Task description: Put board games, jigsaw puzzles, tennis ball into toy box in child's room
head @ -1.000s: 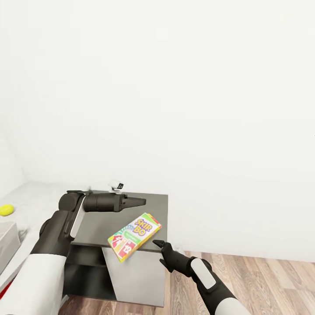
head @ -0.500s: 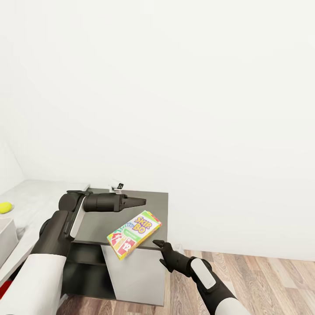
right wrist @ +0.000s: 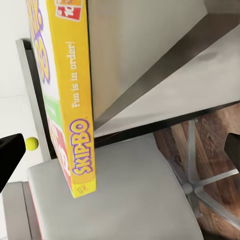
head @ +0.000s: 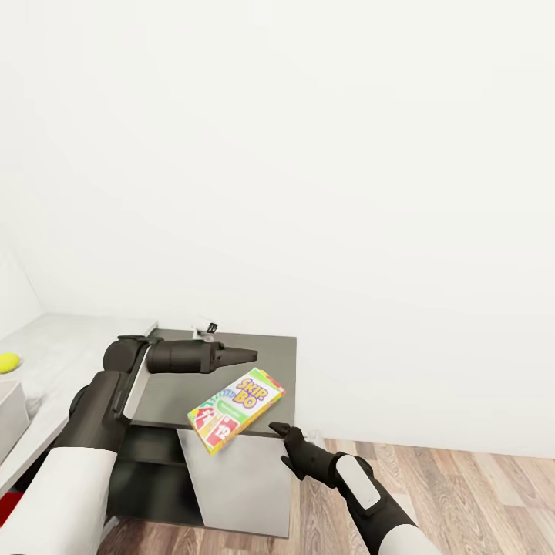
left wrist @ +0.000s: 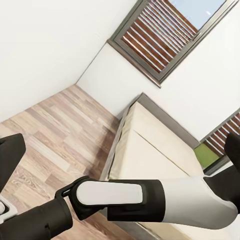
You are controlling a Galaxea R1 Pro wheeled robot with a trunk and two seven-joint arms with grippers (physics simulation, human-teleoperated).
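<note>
The game box [head: 235, 412] lies flat on the dark cabinet top [head: 271, 356], at its front right corner, with one end overhanging the front edge. Its long axis runs diagonally, from the overhanging near-left end toward the far right.

The right gripper [head: 279, 432] sits just beside the box's near right side, slightly below the cabinet edge; its jaws stand apart and hold nothing. In the right wrist view the box's yellow side [right wrist: 70, 95] stands edge-on ahead of the open jaws, with the tennis ball [right wrist: 31, 144] small and far beyond.

The left gripper [head: 245, 356] hovers over the cabinet top, behind the box and apart from it; its jaws are open and empty.

The right arm is judged the nearer. The box lies forward and to the left of its jaws, so a grip across the short width at the overhanging end looks the likely approach.

The ball [head: 8, 361] rests on the tabletop [head: 69, 347] at far left, near a corner of the toy box [head: 9, 412].
</note>
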